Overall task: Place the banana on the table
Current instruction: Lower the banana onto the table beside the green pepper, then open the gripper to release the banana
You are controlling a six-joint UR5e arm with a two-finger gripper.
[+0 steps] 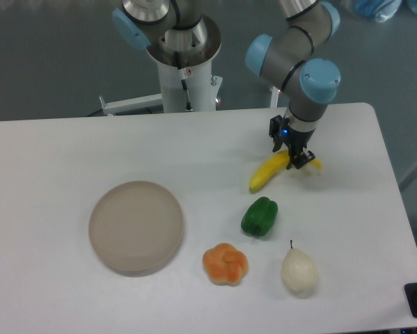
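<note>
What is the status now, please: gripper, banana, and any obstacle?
Gripper low over table, closed around banana. Banana at table level; contact unclear. Green pepper close in front, apart from banana. Nothing blocking.

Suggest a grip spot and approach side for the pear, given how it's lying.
Judging from the pose, take the pear across its wide lower body, coming straight down from above. It lies on the table with the dark stem pointing away from the camera, and the narrow neck gives less purchase. Close the pincer left-right; the orange pastry and green pepper stand clear.
</note>
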